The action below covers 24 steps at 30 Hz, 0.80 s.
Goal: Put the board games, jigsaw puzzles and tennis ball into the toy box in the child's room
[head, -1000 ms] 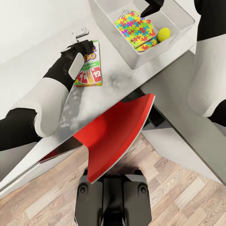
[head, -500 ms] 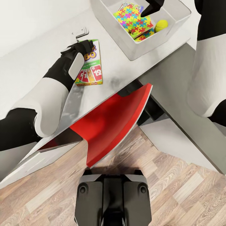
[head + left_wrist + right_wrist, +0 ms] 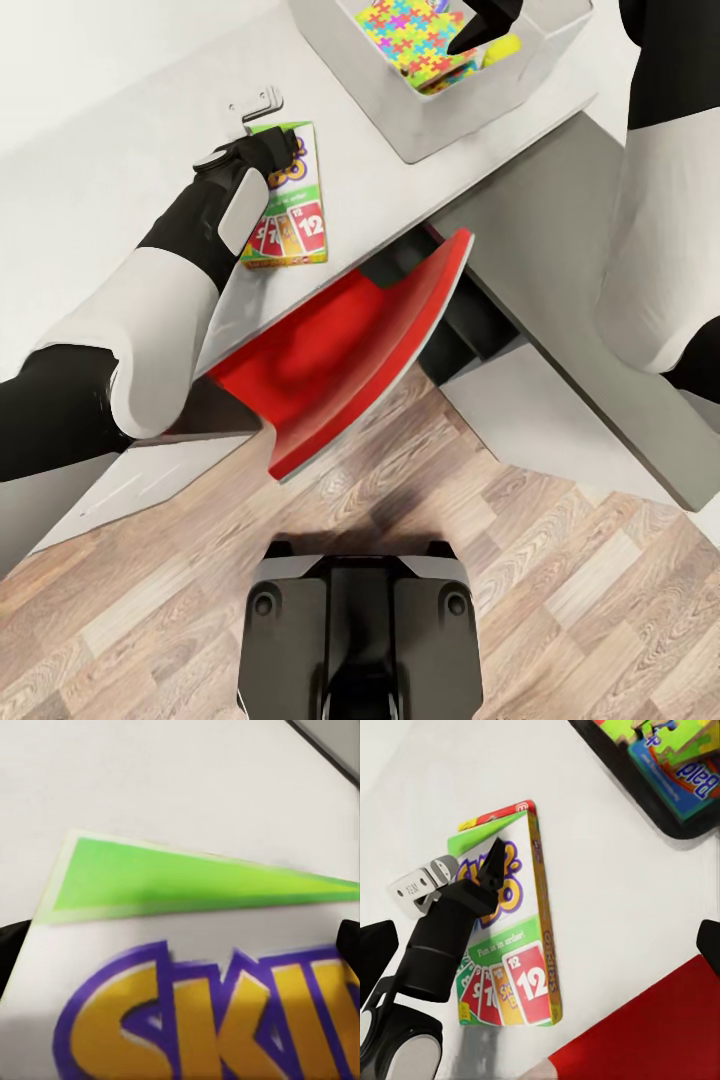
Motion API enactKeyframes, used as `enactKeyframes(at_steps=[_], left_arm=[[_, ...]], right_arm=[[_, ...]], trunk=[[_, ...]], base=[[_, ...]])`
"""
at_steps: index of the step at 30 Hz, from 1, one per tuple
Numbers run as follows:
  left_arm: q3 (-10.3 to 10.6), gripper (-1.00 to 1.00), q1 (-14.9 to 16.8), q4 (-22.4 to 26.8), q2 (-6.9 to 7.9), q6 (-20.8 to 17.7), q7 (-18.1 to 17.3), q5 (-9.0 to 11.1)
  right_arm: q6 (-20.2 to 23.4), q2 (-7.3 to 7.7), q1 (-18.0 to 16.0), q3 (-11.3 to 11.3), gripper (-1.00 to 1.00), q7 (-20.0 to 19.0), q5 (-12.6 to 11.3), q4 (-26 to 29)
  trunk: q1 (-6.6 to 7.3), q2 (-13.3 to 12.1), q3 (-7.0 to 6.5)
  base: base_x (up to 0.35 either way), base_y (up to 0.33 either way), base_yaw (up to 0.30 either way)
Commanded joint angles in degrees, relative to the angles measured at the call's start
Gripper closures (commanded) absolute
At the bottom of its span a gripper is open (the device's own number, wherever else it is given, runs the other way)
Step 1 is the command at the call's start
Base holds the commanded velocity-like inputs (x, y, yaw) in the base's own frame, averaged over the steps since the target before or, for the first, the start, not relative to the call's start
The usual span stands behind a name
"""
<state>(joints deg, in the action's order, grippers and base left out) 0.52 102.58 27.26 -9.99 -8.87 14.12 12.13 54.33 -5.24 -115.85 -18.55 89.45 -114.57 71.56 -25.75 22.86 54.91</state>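
Pale grey counter [image 3: 120,190] is seen carrying the toy box [image 3: 420,110], jigsaw puzzles [image 3: 405,35] lying inside. Board game [image 3: 290,215], green-bordered with red numbered cards, lies flat beside it. Left gripper [image 3: 493,870] is pressed onto its cover; finger state cannot be told. Right gripper [image 3: 478,28] is held over the box, fingers wide open.

Prob. kid's room: toy box [image 3: 420,125], puzzles [image 3: 405,30], wood floor [image 3: 580,600].
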Motion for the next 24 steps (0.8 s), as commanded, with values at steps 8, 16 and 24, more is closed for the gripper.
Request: enactKeyframes(at_steps=[8, 16, 24], left_arm=[[0.1, -1.00, 0.0, -0.6, -0.01, -0.3, 0.3, 0.7], [0.1, -1.00, 0.0, -0.6, -0.01, -0.3, 0.3, 0.7], [0.1, -1.00, 0.0, -0.6, -0.01, -0.3, 0.2, 0.7]], right_arm=[[0.6, -0.01, -0.1, 0.0, -1.00, 0.5, -0.5, 0.0], [0.6, 0.01, 0.0, 0.0, -1.00, 0.5, -0.5, 0.0], [0.6, -0.03, -0.1, 0.0, -1.00, 0.5, -0.5, 0.0]], trunk=[[-0.04, 0.1, 0.07], [-0.04, 0.1, 0.07], [-0.04, 0.1, 0.07]], base=[[-0.133, -0.025, 0.000], [-0.165, -0.024, 0.000], [-0.142, -0.003, 0.000]])
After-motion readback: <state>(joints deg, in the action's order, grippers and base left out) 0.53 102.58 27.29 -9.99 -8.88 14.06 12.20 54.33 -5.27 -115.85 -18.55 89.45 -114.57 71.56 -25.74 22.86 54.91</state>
